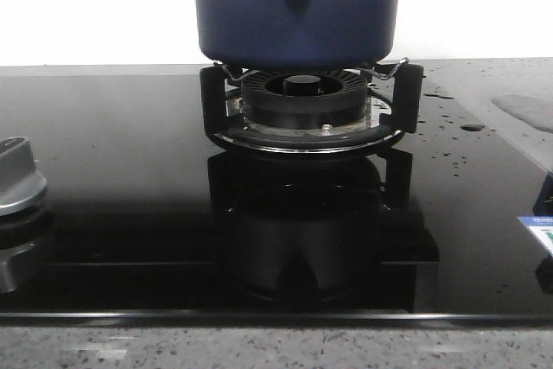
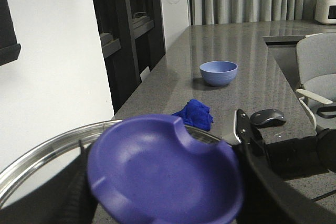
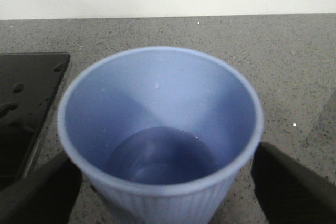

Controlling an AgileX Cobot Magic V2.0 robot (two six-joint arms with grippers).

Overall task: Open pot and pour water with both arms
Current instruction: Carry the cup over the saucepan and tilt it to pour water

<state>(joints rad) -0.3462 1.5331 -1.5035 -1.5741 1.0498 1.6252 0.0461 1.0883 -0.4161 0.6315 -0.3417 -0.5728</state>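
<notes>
Pot point(image 1: 296, 8) sits on the burner stand point(image 1: 307, 114) at the far centre of the black glass cooktop point(image 1: 130, 196); its top is cut off in the front view, so whether it is open cannot be read there.

Left gripper point(image 2: 163, 203): fingers point(image 2: 283, 192) mostly out of frame, closed on a purple knob-like lid handle point(image 2: 163, 171) with a steel rim point(image 2: 47, 156) and glass below it, judged to be the pot lid, held up with the counter visible behind. Contact points are hidden under the handle.

Right gripper point(image 3: 163, 182): dark fingers point(image 3: 294, 187) on both sides of a light blue ribbed cup point(image 3: 157, 129), closed on it. Cup bottom looks darker; I cannot tell if water is in it.

Water point(image 1: 527, 110): shallow shiny patch and drops at the far right of the cooktop.

Handling judgement:
- pot: metal, stiff, probably heavy; no need to lift it
- lid: glass and steel, slippery, fragile if dropped; the knob is the right hold
- cup: thin, light, squeezes easily; grip mid-wall, gently

Knob point(image 1: 17, 179) at the near left. Small bowl point(image 2: 218, 73), blue cloth point(image 2: 195, 113) and mouse point(image 2: 268, 117) lie far off on the counter
</notes>
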